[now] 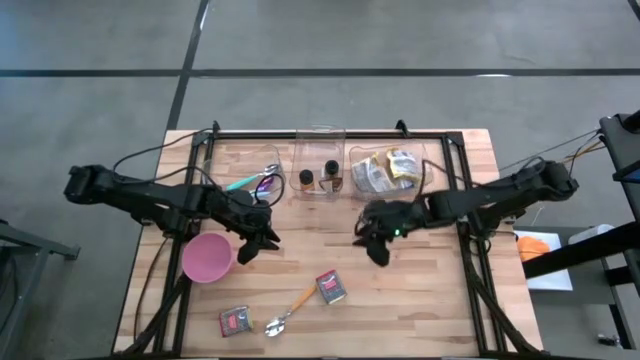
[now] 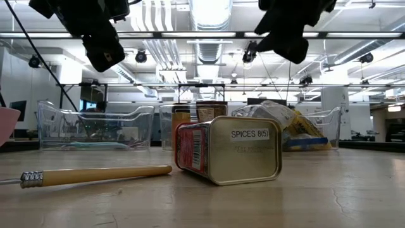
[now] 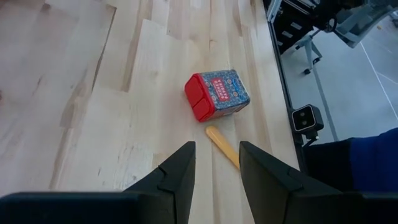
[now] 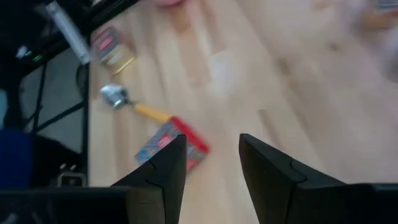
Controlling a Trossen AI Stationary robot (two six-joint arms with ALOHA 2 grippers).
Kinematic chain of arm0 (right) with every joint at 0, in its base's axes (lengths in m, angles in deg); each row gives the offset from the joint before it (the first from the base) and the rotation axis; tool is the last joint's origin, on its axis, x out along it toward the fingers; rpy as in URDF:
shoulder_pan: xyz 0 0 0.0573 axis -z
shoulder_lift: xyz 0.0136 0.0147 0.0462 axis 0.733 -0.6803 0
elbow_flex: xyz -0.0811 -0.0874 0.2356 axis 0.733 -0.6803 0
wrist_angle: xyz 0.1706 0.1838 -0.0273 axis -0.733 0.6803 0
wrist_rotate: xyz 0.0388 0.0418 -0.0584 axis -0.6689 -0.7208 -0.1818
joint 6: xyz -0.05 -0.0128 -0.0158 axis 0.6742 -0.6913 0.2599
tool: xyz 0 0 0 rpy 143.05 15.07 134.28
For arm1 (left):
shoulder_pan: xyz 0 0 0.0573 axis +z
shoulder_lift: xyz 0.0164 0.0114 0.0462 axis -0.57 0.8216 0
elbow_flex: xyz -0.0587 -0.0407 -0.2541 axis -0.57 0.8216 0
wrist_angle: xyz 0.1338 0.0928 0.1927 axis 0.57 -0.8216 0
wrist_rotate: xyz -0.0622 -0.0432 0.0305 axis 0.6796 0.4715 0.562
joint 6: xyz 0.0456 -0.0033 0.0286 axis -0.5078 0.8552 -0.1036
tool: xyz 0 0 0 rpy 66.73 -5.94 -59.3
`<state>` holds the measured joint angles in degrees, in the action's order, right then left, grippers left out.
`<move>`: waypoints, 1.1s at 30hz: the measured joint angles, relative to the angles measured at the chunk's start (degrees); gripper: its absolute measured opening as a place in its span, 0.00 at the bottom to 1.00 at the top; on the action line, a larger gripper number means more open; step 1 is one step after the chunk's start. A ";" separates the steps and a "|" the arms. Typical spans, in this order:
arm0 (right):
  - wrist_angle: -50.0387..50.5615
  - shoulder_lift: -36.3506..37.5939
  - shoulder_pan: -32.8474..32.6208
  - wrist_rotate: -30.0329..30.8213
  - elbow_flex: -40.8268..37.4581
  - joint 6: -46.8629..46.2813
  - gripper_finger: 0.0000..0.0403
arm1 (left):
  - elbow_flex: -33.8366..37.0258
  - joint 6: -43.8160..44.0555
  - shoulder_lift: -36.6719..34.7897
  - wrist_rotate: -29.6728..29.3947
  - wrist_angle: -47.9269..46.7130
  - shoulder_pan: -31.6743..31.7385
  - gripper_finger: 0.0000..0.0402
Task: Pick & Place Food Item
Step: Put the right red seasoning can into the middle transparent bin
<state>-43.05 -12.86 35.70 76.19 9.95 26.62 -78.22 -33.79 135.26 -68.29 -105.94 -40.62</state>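
A red-lidded spice tin lies on its side on the wooden table, also seen in the left wrist view, the right wrist view and the low view. A second tin lies near the front edge. My left gripper hovers open above the table beside a pink bowl, its fingers empty. My right gripper hovers open right of centre, with nothing between its fingers. Both hang well above the table in the low view.
A spoon with a wooden handle lies between the two tins. At the far edge stand three clear bins: one with utensils, one with spice jars, one with food packets. Bare wood lies between the grippers.
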 joint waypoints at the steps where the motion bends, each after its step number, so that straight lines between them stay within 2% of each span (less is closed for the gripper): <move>1: -1.07 -0.79 -1.29 -0.02 0.02 0.01 0.36 | 0.00 0.20 0.31 0.12 0.01 0.00 0.33; 9: -10.91 -9.66 -9.14 -0.50 0.09 -3.41 0.36 | 0.00 1.72 3.78 1.62 0.37 0.00 0.33; 17: -21.60 -18.55 -13.79 -1.89 0.46 -6.71 0.36 | -2.60 -0.64 7.26 1.67 0.26 0.00 0.33; 25: -19.69 -25.92 -14.73 -2.19 8.08 -4.30 0.36 | -5.07 -2.93 9.75 1.87 0.15 -0.02 0.33; 30: -8.96 -28.71 -14.94 -7.73 13.98 -0.31 0.36 | -5.14 -2.91 10.01 2.28 0.15 -0.02 0.33; 33: -6.77 -29.99 -14.98 -10.47 15.43 1.38 0.36 | -5.11 -2.90 10.07 2.30 -0.22 -0.02 0.33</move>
<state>-49.82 -42.86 20.72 65.72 25.38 28.00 -83.34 -36.69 145.34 -65.99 -106.15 -40.64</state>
